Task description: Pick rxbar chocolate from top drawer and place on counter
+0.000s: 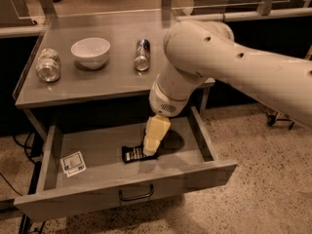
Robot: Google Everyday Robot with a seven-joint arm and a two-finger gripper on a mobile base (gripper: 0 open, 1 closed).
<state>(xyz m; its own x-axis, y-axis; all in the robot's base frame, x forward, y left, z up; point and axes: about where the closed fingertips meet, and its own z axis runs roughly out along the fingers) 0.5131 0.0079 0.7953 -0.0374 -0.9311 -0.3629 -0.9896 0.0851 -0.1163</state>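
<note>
Down inside the top drawer (195, 177), the gripper (149, 151) sits at the right end of the rxbar chocolate (132, 154), whose long axis runs leftward from it; its opening and hold cannot be told.

The light is dim and warm, a bit yellow-brown all over. The gripper (150, 150) hangs low in the top drawer (97, 146), right at the rxbar chocolate (130, 154), and a dark shadow lies just beside it. Higher up behind it, the counter (97, 82) shines softly.
</note>
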